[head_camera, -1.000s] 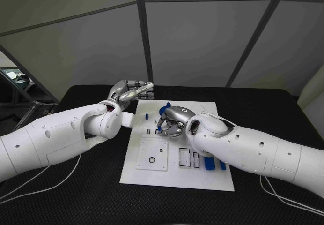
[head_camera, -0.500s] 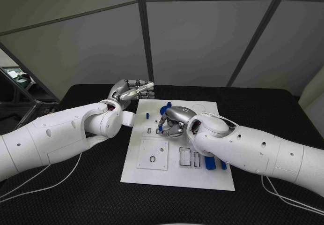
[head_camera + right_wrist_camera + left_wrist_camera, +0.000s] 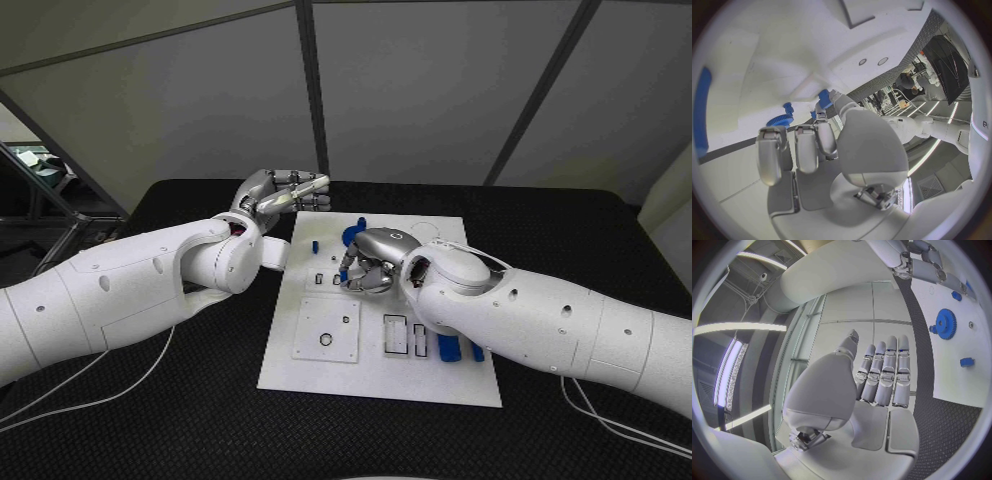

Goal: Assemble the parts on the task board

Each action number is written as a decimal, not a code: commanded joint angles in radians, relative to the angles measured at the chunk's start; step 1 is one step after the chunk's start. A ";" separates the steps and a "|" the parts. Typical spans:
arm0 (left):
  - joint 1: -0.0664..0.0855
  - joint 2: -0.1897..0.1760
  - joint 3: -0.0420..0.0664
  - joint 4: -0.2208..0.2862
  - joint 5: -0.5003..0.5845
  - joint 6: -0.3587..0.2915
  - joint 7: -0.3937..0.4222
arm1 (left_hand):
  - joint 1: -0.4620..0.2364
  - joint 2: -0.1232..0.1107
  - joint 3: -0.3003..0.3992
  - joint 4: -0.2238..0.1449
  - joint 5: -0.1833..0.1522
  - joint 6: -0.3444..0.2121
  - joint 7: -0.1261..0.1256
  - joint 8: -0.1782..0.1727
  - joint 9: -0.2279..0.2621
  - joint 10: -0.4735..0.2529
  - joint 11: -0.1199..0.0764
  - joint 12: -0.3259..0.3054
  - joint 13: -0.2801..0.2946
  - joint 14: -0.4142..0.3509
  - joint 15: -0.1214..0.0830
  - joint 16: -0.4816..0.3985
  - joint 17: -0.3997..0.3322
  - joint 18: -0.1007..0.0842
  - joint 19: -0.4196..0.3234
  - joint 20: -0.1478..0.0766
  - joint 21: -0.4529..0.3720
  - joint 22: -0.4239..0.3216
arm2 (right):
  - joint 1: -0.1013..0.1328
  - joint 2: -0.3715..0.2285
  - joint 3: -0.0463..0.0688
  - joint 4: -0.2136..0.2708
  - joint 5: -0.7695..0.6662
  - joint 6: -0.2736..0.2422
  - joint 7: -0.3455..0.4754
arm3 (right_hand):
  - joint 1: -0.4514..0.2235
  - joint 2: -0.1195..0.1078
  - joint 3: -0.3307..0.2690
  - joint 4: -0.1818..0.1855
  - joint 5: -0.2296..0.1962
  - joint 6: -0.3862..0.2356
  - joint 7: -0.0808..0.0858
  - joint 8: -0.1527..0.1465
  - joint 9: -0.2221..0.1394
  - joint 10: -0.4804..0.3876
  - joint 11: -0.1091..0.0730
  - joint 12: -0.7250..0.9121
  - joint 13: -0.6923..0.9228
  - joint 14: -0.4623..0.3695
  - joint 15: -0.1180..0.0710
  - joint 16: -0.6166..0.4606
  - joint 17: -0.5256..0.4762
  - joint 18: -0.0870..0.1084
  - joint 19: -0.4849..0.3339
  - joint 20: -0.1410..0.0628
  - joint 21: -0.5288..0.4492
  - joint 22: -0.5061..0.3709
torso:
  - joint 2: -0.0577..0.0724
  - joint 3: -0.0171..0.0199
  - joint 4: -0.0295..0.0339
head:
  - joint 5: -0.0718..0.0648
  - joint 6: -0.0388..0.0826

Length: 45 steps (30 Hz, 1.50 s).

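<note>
The white task board (image 3: 378, 375) lies in the middle of the black table. A blue gear (image 3: 352, 236) stands near its far edge and shows again as the blue gear (image 3: 944, 320) and the blue gear (image 3: 782, 120). My right hand (image 3: 369, 262) is bent down onto the board just in front of the gear, and its fingertips pinch a small blue part (image 3: 824, 96). My left hand (image 3: 281, 192) hovers off the board's far left corner. The left hand (image 3: 879, 385) holds nothing, its fingers stretched out side by side.
Two long blue parts (image 3: 447, 348) lie on the board beside my right forearm, next to narrow slots (image 3: 394, 335). A small blue piece (image 3: 312, 243) sits near the board's left edge. A raised white plate (image 3: 327, 328) covers the board's near left.
My right hand's fingers have shifted slightly over the board near the gear. The left hand has stayed where it was.
</note>
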 commanded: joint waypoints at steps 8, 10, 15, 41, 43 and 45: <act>0.001 0.002 0.001 -0.001 -0.002 0.011 0.003 | 0.001 0.007 -0.001 -0.006 -0.005 0.002 0.006 -0.007 -0.002 0.004 0.003 -0.006 0.000 0.001 0.004 -0.007 0.001 -0.013 -0.001 0.007 -0.006 -0.001 | -0.006 -0.004 -0.006 -0.006 -0.037 0.048 -0.053 | -0.029 -0.022 -0.003 -0.009 0.003 -0.040 0.014 -0.010 -0.008 -0.032 0.010 -0.042 -0.025 0.054 0.006 -0.010 0.019 -0.015 0.106 0.005 0.003 0.263 | 0.000 -0.0004 0.0000 | -0.003 0.000; 0.001 0.002 0.001 -0.001 -0.002 0.011 0.003 | 0.001 0.007 -0.001 -0.006 -0.005 0.002 0.006 -0.007 -0.002 0.004 0.003 -0.006 0.000 0.001 0.004 -0.007 0.001 -0.013 -0.001 0.007 -0.006 -0.001 | -0.006 -0.004 -0.006 -0.006 -0.038 0.045 -0.054 | -0.034 -0.026 -0.002 -0.010 0.003 -0.057 0.019 -0.010 -0.012 -0.036 0.014 -0.048 -0.030 0.054 0.009 -0.011 0.019 -0.015 0.106 0.007 0.003 0.263 | 0.000 -0.0005 -0.0001 | -0.003 0.001; 0.001 0.002 0.001 -0.002 -0.002 0.011 0.002 | 0.001 0.007 -0.001 -0.006 -0.005 0.002 0.006 -0.007 -0.002 0.004 0.003 -0.006 0.000 0.001 0.004 -0.007 0.001 -0.013 -0.001 0.007 -0.006 -0.001 | -0.006 -0.003 -0.006 -0.006 -0.039 0.037 -0.054 | -0.039 -0.031 -0.002 -0.010 0.004 -0.069 0.022 -0.009 -0.014 -0.038 0.017 -0.052 -0.034 0.053 0.012 -0.011 0.018 -0.015 0.106 0.010 0.003 0.263 | 0.000 -0.0004 -0.0002 | -0.003 0.001; 0.001 0.003 0.001 -0.004 -0.002 0.014 0.000 | 0.001 0.007 -0.001 -0.006 -0.005 0.002 0.006 -0.007 -0.002 0.004 0.003 -0.006 0.000 0.001 0.004 -0.007 0.001 -0.013 -0.001 0.007 -0.006 -0.001 | -0.006 0.001 -0.006 -0.009 -0.036 -0.041 -0.046 | -0.113 -0.101 -0.086 0.047 -0.094 -0.168 0.037 -0.008 -0.023 -0.060 0.032 -0.084 -0.066 0.051 0.025 -0.021 0.006 -0.015 0.106 0.023 0.003 0.263 | 0.000 -0.0002 -0.0005 | -0.002 0.002; 0.001 0.003 0.001 -0.005 -0.002 0.014 0.000 | 0.001 0.007 -0.001 -0.006 -0.005 0.002 0.006 -0.007 -0.002 0.004 0.003 -0.006 0.000 0.001 0.004 -0.007 0.001 -0.013 -0.001 0.007 -0.006 -0.001 | -0.006 0.000 -0.006 -0.007 -0.035 -0.072 -0.039 | -0.108 -0.113 -0.105 0.068 -0.096 -0.188 0.041 -0.008 -0.024 -0.065 0.036 -0.089 -0.072 0.050 0.028 -0.023 0.003 -0.015 0.106 0.026 0.003 0.263 | 0.000 0.0000 -0.0004 | -0.002 0.003; 0.001 0.003 0.001 -0.005 -0.002 0.014 0.000 | 0.001 0.007 -0.001 -0.006 -0.005 0.002 0.006 -0.007 -0.002 0.004 0.003 -0.006 0.000 0.001 0.004 -0.007 0.001 -0.013 -0.001 0.007 -0.006 -0.001 | -0.006 -0.002 -0.006 -0.002 -0.033 -0.101 -0.030 | -0.092 -0.123 -0.125 0.098 -0.096 -0.207 0.045 -0.006 -0.023 -0.065 0.040 -0.087 -0.071 0.050 0.032 -0.024 0.002 -0.015 0.106 0.029 0.003 0.263 | 0.000 0.0001 -0.0003 | -0.003 0.004</act>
